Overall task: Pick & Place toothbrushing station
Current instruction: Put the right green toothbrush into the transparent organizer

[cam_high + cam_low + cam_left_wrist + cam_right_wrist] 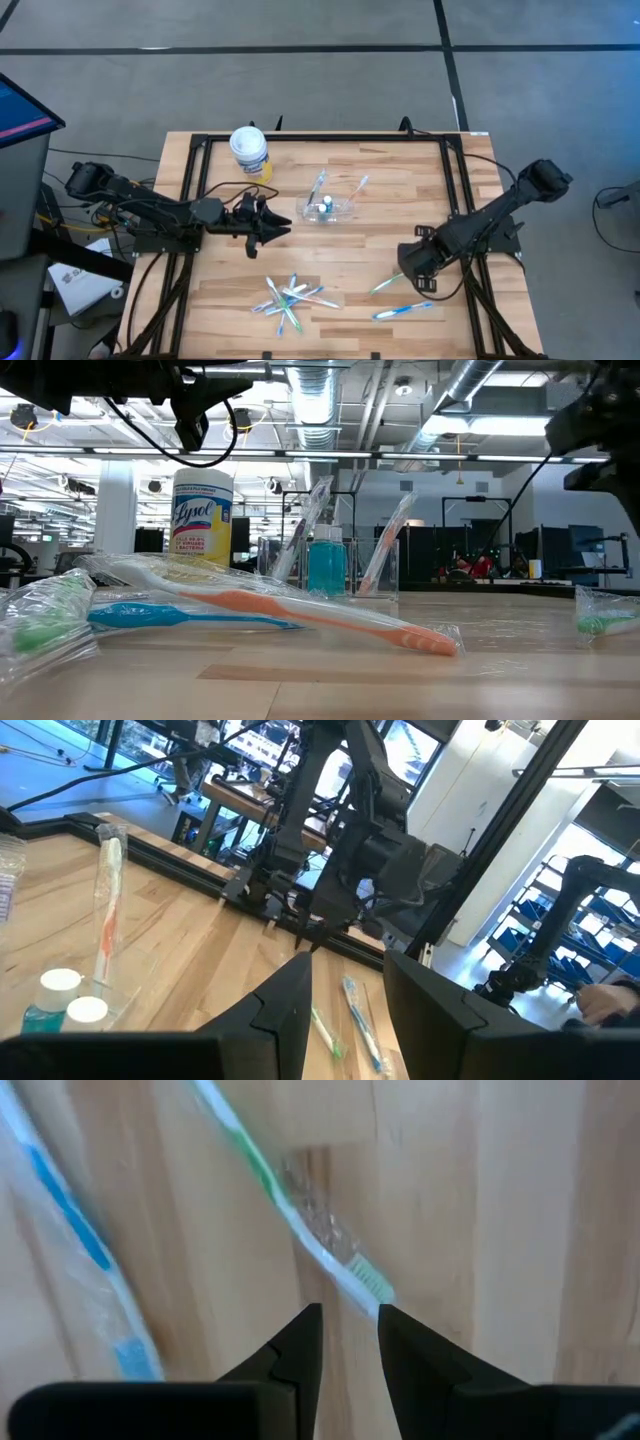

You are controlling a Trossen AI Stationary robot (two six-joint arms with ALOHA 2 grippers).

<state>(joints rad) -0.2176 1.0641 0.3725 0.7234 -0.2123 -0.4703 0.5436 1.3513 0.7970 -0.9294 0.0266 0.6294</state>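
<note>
1. Hovering low over the pale wooden slatted surface [350,250], the right hand [348,1316] points down at a slim green-and-white toothbrush in clear wrap [300,1230]; its fingers stand narrowly apart, empty, with the bristle end just ahead of the tips. Judged: lined up for a pick.
2. Slim blue-and-white wrapped toothbrush [403,311]: lies just beside the green one, near the front right of the surface, flat and untouched.
3. Small clear plastic cup [327,208]: at mid-surface, holding small bottles of teal liquid with white caps [325,563] and leaning toothbrushes. Judged: the collecting point, so placed where both arms reach.
4. Loose pile of wrapped white, blue and green toothbrushes [293,297]: front centre, crossed over one another, not yet sorted.
5. Left hand [268,228]: raised beside the cup, fingers moderately parted, holding nothing; waiting.
6. White cylindrical tub with yellow label [249,150]: upright at the back left, well apart from the cup.
</note>
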